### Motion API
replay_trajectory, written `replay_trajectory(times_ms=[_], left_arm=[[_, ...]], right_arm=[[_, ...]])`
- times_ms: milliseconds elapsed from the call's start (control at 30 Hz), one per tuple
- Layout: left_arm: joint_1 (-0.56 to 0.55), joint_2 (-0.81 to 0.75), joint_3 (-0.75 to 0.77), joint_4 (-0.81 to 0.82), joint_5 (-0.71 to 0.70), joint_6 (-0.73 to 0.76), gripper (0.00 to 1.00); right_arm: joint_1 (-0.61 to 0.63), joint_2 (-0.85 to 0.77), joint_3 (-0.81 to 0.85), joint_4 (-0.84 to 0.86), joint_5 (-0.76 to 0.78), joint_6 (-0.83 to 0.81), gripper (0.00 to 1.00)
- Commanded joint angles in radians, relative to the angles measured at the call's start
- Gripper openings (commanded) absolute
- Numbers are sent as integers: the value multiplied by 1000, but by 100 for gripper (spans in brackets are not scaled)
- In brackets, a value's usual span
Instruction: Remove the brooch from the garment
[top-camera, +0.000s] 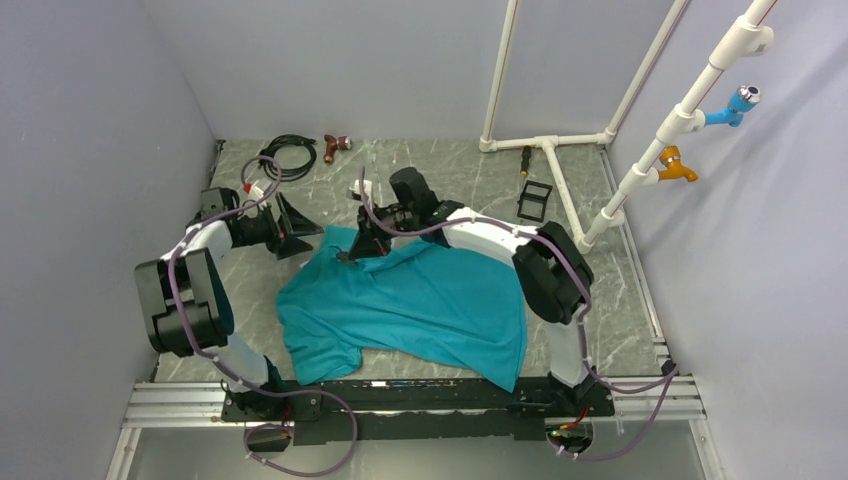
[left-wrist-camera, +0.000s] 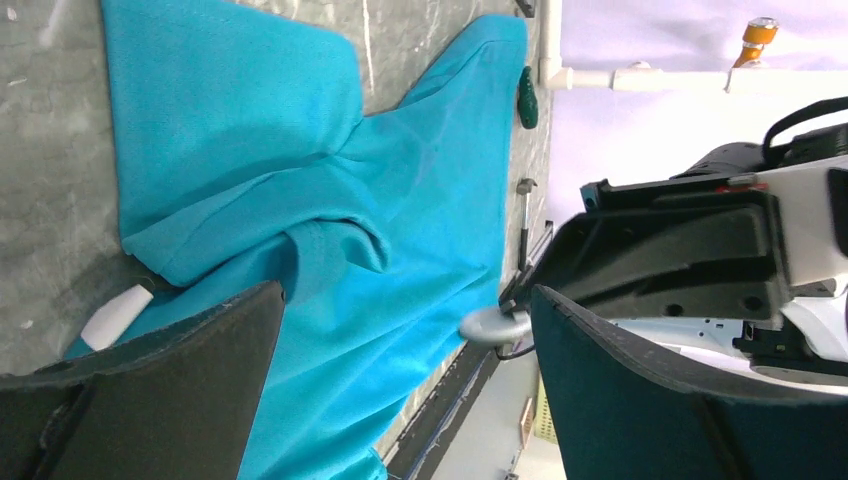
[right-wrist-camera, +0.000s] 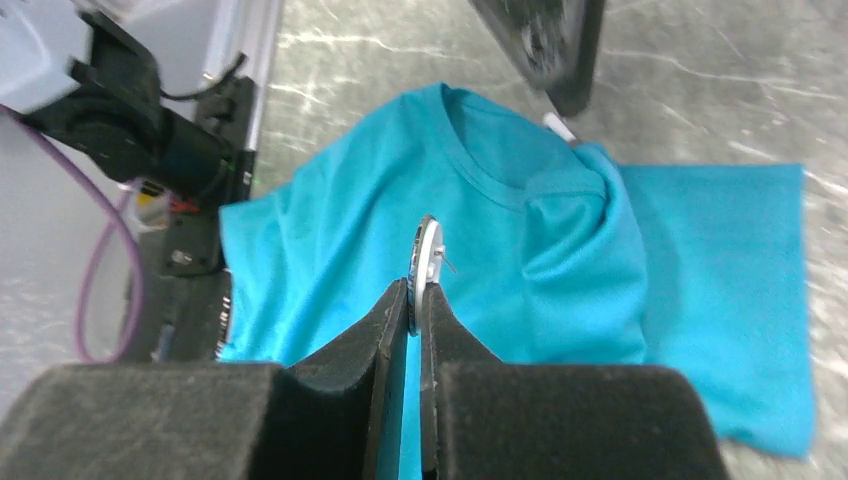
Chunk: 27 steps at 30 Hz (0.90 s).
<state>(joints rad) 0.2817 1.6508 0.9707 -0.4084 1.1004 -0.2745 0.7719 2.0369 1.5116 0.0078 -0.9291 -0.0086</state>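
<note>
The garment (top-camera: 420, 300), a large teal t-shirt, lies spread on the grey table; it also shows in the left wrist view (left-wrist-camera: 300, 150) and the right wrist view (right-wrist-camera: 560, 250). My right gripper (top-camera: 358, 245) (right-wrist-camera: 415, 295) is over the shirt's far collar edge and is shut on the brooch (right-wrist-camera: 426, 255), a small grey disc seen edge-on, its pin sticking out bare above the fabric. The brooch also shows in the left wrist view (left-wrist-camera: 495, 325) beside the shirt's edge. My left gripper (top-camera: 297, 228) (left-wrist-camera: 405, 295) is open and empty just left of it, at the shirt's far left corner.
A black cable coil (top-camera: 285, 155) and a reddish-brown tool (top-camera: 335, 147) lie at the back left. A screwdriver (top-camera: 525, 160), a black square frame (top-camera: 535, 200) and white pipes (top-camera: 555, 150) are at the back right. A small white tag (left-wrist-camera: 115, 315) pokes out by the shirt.
</note>
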Motion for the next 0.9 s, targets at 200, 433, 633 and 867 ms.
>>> replay_trajectory(times_ms=[200, 433, 633, 867], left_arm=[[11, -179, 29, -128, 102, -11, 99], [-26, -197, 86, -300, 201, 59, 99], [-78, -218, 79, -247, 254, -23, 87], [-133, -209, 60, -189, 273, -98, 66]], right_arm=[[93, -324, -325, 252, 539, -439, 0], [188, -397, -491, 458, 779, -711, 0], [246, -389, -536, 597, 916, -846, 0], [279, -391, -550, 660, 956, -934, 0]])
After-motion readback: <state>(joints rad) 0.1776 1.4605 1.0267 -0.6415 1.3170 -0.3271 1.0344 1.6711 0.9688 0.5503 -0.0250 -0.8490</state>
